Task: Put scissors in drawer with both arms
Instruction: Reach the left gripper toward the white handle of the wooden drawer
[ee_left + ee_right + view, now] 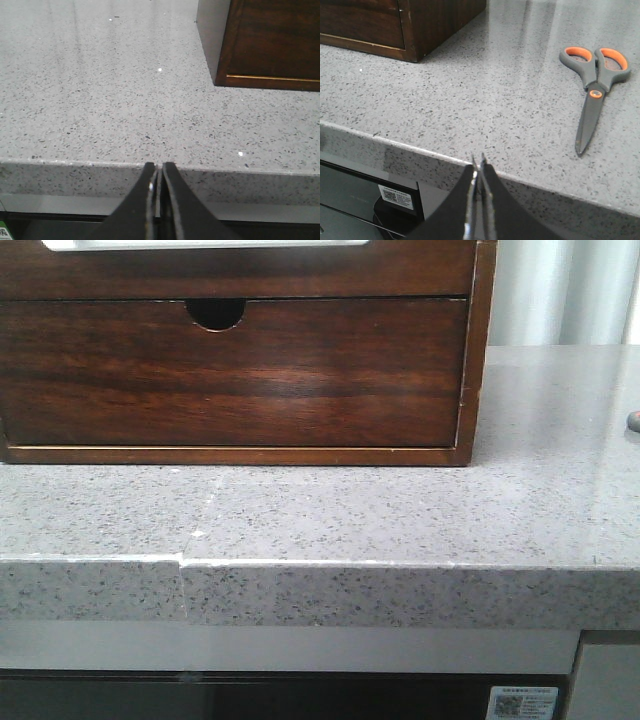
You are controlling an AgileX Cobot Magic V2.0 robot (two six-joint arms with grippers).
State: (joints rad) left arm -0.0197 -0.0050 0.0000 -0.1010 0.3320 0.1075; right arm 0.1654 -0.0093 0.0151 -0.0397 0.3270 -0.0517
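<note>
The scissors (594,85) have grey handles with orange trim and lie flat and closed on the speckled grey counter, blades toward the front edge. In the front view only a grey bit of the scissors (634,421) shows at the right border. The shallow dark wood drawer (240,275) sits at the top of the wooden box, with a strip of white lining (200,243) above it. How far it is open is cut off. My left gripper (158,167) and right gripper (479,162) are both shut and empty, at the counter's front edge. Neither shows in the front view.
The taller drawer front (230,370) with a half-round notch fills the box below the shallow drawer. The box corner shows in the left wrist view (270,45) and the right wrist view (420,25). The counter (400,510) has a seam at its front edge (183,565).
</note>
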